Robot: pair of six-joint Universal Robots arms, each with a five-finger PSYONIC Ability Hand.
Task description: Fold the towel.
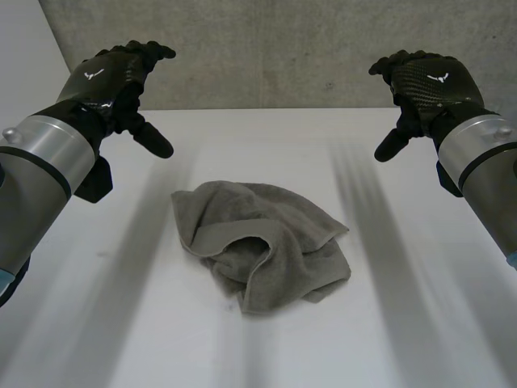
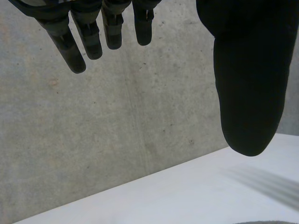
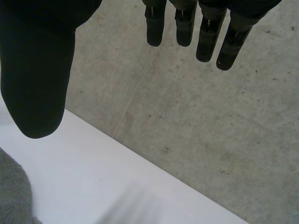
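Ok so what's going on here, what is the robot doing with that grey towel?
Nothing has hold of the towel at this moment. It lies in a crumpled heap near the middle of the white table, not yet folded. The left hand and the right hand hover above the table's far side, one to each side of the towel, fingers open and holding nothing.

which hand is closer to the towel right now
Left, slightly. The left hand hovers open just beyond the far left corner of the towel; the right hand hovers open farther off, beyond its right side.
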